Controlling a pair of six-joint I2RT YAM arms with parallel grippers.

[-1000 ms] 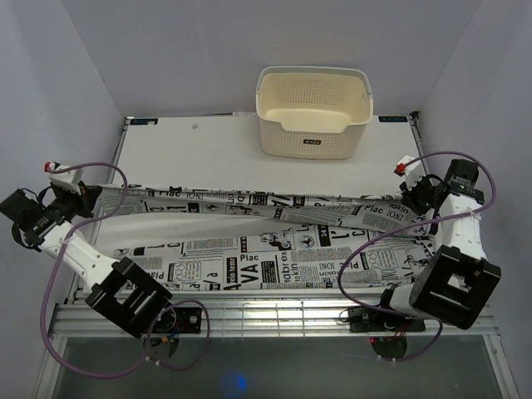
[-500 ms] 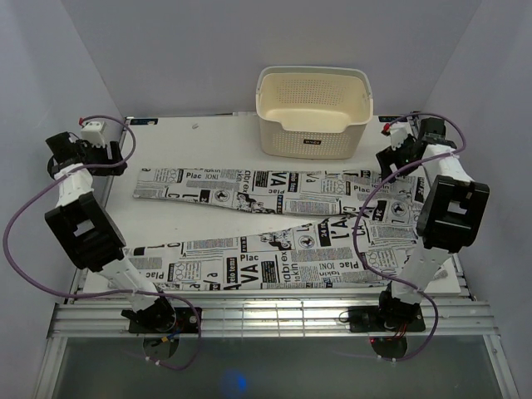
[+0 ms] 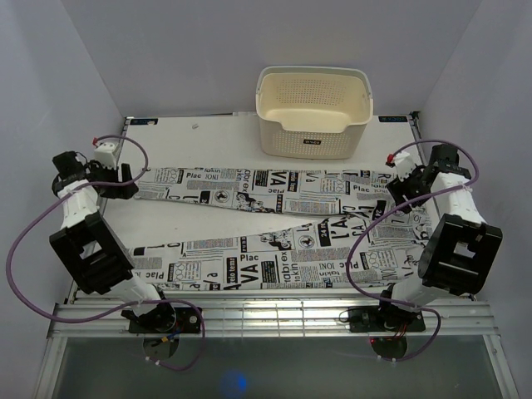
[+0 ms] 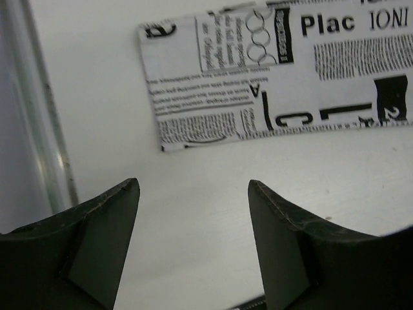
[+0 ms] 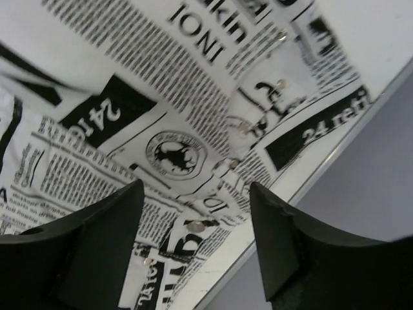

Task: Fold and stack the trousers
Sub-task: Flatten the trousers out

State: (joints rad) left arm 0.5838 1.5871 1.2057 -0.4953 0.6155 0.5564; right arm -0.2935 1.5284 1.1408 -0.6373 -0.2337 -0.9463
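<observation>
The trousers (image 3: pixel 274 224), white cloth printed with black newspaper text, lie flat across the table. One leg (image 3: pixel 249 184) runs along the back, the other (image 3: pixel 249 264) along the front, and they join at the waist on the right. My left gripper (image 3: pixel 126 181) hangs open just left of the back leg's cuff (image 4: pixel 258 84), its jaws (image 4: pixel 192 187) over bare table. My right gripper (image 3: pixel 401 189) is open above the waist end, where the trousers (image 5: pixel 161 129) show metal snaps, and nothing is between its jaws (image 5: pixel 195 187).
A cream perforated basket (image 3: pixel 314 112) stands at the back centre of the white table (image 3: pixel 208 145). The table's right edge (image 5: pixel 303 187) runs close under my right gripper, with grey wall beyond. A metal rail (image 4: pixel 39 129) borders the left side.
Both grippers carried the stretched leg toward the back, opened and let it go. It now lies flat along the back. Both arms have since drawn slightly forward.
</observation>
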